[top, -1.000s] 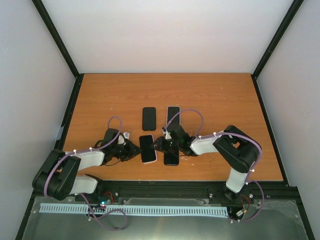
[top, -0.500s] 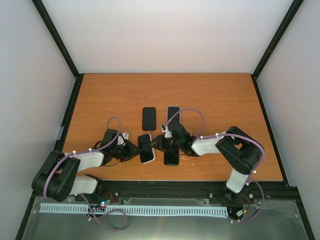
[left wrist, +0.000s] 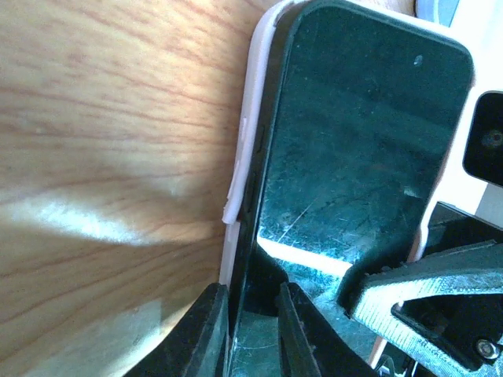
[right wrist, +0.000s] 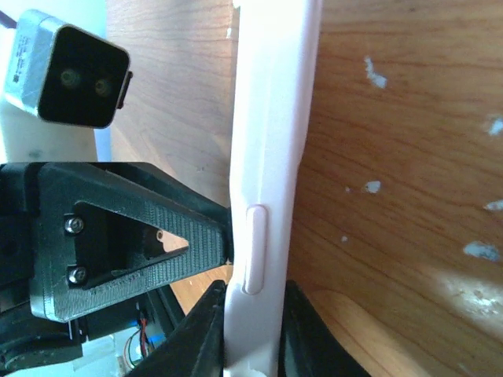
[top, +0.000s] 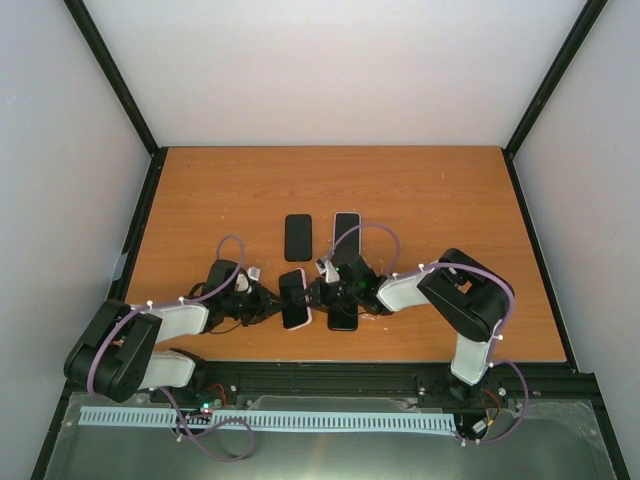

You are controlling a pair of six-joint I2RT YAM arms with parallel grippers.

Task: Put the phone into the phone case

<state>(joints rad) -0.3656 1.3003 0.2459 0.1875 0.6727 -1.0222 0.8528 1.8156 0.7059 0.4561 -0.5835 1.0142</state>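
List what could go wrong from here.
1. Slip: left gripper pinches only the edge of the phone, right gripper only the thin wall of the case; either may pop free under pressing.
2. Jam: the case wall stands off the phone's side, so it could seat crooked.
3. A spare phone lies by the right gripper and might get knocked.

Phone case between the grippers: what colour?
Pale pink phone case, best in the right wrist view.

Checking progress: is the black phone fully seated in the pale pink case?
Not fully: the black phone lies in the pale pink case with one long edge raised above the rim.
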